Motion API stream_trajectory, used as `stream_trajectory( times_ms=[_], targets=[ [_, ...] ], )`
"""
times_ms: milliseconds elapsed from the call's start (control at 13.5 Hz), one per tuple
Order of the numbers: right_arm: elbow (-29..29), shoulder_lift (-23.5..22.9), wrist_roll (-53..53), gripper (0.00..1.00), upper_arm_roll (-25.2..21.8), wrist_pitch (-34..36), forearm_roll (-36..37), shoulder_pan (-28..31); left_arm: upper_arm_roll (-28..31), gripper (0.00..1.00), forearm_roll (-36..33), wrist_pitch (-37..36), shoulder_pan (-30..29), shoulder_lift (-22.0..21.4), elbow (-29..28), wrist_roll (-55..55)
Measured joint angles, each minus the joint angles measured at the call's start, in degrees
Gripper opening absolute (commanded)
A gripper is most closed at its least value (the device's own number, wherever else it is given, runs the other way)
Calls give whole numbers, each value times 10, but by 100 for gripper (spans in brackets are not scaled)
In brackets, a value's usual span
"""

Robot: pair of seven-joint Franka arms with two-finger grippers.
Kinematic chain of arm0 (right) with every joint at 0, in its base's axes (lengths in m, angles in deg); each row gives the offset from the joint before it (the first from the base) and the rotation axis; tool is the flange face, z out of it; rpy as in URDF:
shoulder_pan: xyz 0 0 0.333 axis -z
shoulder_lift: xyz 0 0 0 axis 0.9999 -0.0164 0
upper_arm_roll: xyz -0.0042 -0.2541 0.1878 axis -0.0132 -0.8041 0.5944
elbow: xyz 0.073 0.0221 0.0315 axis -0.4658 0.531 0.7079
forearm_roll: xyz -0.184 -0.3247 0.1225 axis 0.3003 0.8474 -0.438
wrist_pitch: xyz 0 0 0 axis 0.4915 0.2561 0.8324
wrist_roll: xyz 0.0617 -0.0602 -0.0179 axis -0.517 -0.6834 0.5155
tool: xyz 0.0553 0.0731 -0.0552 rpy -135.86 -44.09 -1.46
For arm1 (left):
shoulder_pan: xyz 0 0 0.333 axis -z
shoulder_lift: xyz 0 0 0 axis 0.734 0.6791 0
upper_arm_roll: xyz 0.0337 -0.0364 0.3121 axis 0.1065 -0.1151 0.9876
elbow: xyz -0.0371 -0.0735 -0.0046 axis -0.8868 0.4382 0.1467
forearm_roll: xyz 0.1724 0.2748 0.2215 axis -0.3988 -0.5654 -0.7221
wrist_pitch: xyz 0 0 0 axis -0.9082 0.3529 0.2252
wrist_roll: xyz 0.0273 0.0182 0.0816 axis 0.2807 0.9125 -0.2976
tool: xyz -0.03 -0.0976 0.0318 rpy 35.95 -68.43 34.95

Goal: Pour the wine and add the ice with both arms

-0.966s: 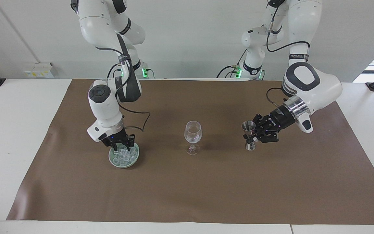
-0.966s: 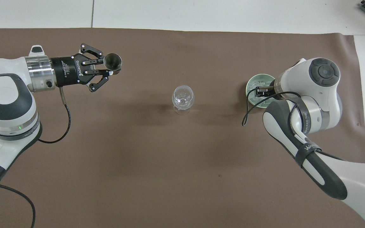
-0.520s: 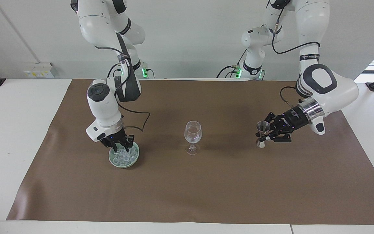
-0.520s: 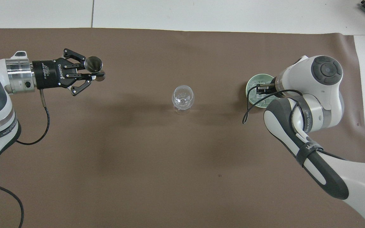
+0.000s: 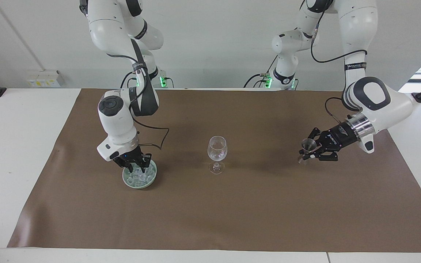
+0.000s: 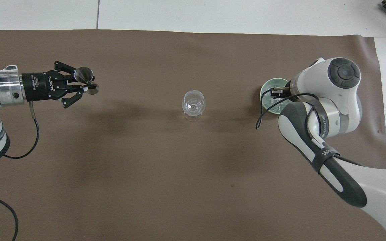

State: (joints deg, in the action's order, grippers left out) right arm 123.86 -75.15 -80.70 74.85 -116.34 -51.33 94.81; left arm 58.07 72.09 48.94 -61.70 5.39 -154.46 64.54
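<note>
Left tool clamped on metal jigger, over brown mat at left arm's end of worktop; over last second has carried jigger away from wine glass and tilted it slightly. Judgement: pouring step looks finished, jigger being returned.

Right tool down in pale green dish, tips among ice; fingers part open. Has stayed at about the same height. Judgement: ice pick-up under way; no cube lifted yet.
</note>
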Motion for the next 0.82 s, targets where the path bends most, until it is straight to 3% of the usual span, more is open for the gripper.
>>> stream_trajectory(
  times_ms=[446, 817],
  targets=[
    [-3, -1, 0, 41, 0, 0, 0, 0, 58, 0, 15, -46, -1, 2, -22, 5],
    [-3, -1, 0, 38, 0, 0, 0, 0, 108, 0, 37, -97, -9, 30, -27, -11]
  ],
)
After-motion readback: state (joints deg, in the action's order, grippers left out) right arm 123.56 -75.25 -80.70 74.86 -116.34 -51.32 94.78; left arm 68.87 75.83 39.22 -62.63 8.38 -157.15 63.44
